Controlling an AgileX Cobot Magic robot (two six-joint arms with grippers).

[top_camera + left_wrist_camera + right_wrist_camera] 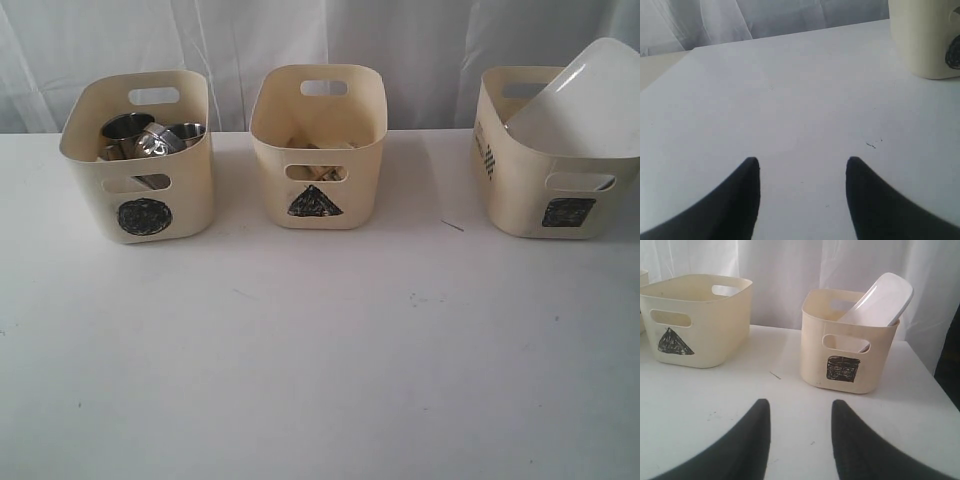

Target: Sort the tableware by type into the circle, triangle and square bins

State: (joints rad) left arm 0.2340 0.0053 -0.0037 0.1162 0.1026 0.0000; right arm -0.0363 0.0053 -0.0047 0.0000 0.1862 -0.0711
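Observation:
Three cream bins stand in a row at the back of the white table. The circle bin (pixel 140 160) on the left holds steel mugs (pixel 128 130) and a steel bowl (pixel 160 140). Wooden chopsticks (pixel 312 148) show faintly inside the triangle bin (pixel 318 148) in the middle. The large white square plate (pixel 585 100) leans out of the square bin (pixel 545 165) on the right. Neither arm shows in the exterior view. My left gripper (pixel 802 162) is open over bare table, the circle bin (pixel 927 37) off to one side. My right gripper (pixel 800 405) is open, facing the square bin (pixel 847 342) and its plate (pixel 880 300).
White curtains (pixel 320 40) hang behind the bins. The table (pixel 320 360) runs wide in front of them, with a few small dark marks (pixel 452 225) near the square bin. The triangle bin (pixel 695 320) also shows in the right wrist view.

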